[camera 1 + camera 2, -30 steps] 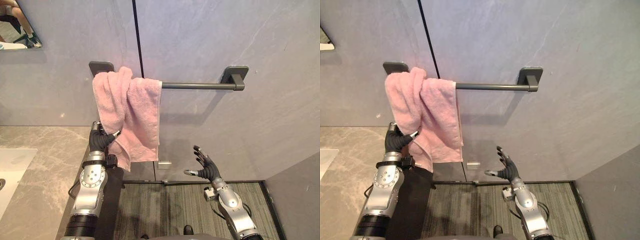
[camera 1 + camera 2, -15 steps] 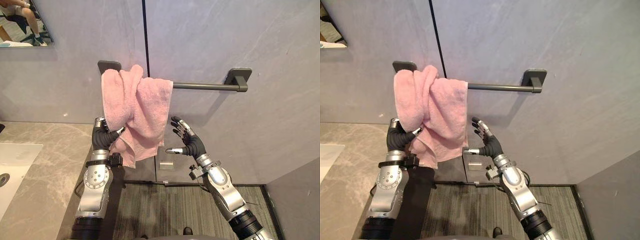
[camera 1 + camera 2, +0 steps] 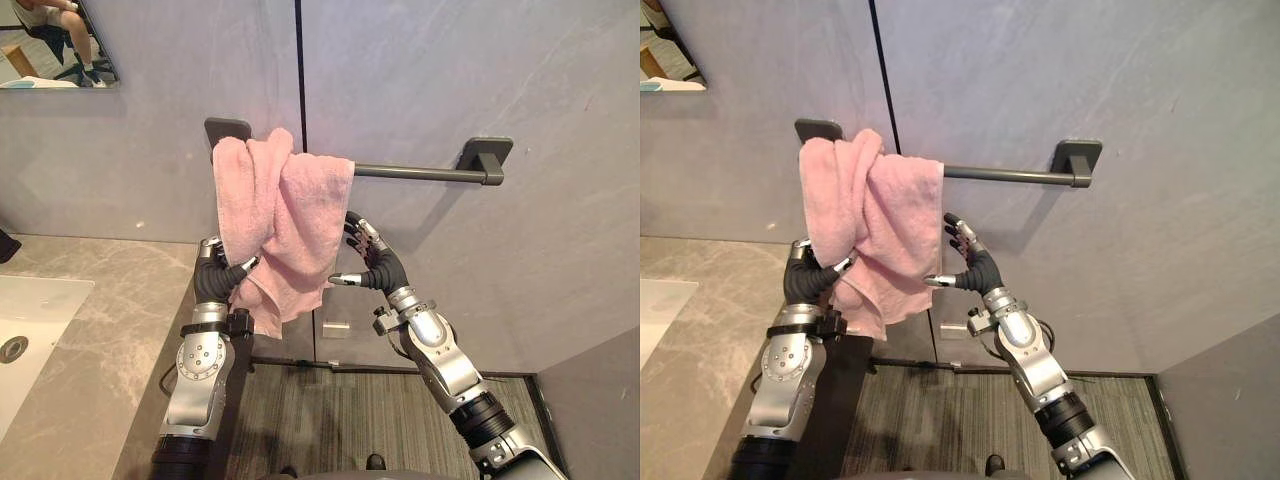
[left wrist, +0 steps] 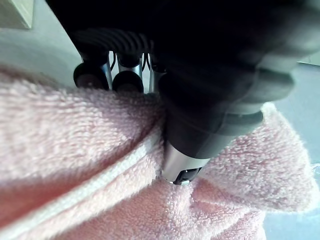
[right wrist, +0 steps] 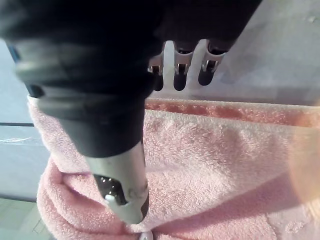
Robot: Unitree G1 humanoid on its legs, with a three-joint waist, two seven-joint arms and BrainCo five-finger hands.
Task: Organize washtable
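Left hand (image 3: pixel 212 284) is clamped on the pink towel (image 3: pixel 290 215): your left wrist view shows the thumb pressed into a bunched fold low on the towel's left side, fingers curled behind it. Right hand (image 3: pixel 378 268) is spread wide at the towel's right edge, thumb tip against the cloth, fingers straight, holding nothing. You have the towel hanging bunched over the left end of the dark wall bar (image 3: pixel 425 172), just right of the stone counter (image 3: pixel 90 340).

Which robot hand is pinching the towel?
The left robot hand: it pinches the towel at its lower fold. The right robot hand is open beside the towel's edge.
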